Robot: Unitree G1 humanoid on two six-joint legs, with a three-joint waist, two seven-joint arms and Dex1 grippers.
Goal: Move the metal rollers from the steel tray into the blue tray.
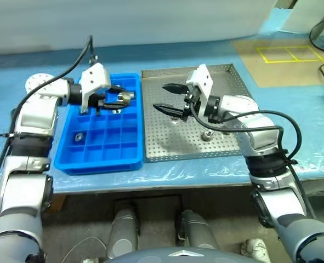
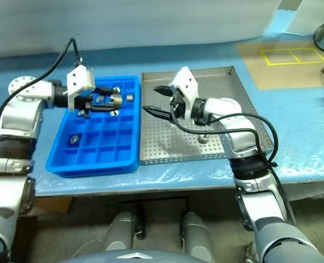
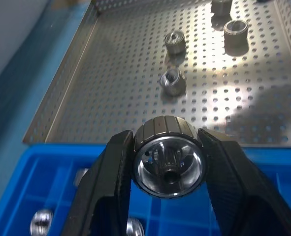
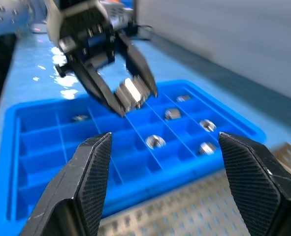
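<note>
Steel rollers are on their way across: in the head views the left gripper (image 1: 120, 99) hangs over the far part of the blue tray (image 1: 68, 156), clamped on one roller (image 1: 125, 97), so the carry looks nearly over and the placing step is in hand. The right gripper (image 1: 164, 97) hovers with its fingers wide apart and empty above the left side of the steel tray (image 1: 233, 70), just right of the blue one, and one loose roller (image 1: 206, 135) sits on the perforated floor below its arm. A yellow taped outline (image 1: 289, 53) lies on the table far to the right, well clear. In the left wrist view the black fingers (image 3: 111, 177) pinch the ribbed roller (image 3: 167, 157) by its sides, with more rollers (image 3: 173, 81) waiting on the steel tray beyond. In the right wrist view the left gripper (image 4: 130, 96) holds its roller above compartments, several of which already hold one roller each (image 4: 155, 141). The next move probably calls for lowering over an empty compartment and releasing; the near right gripper may crowd it.
</note>
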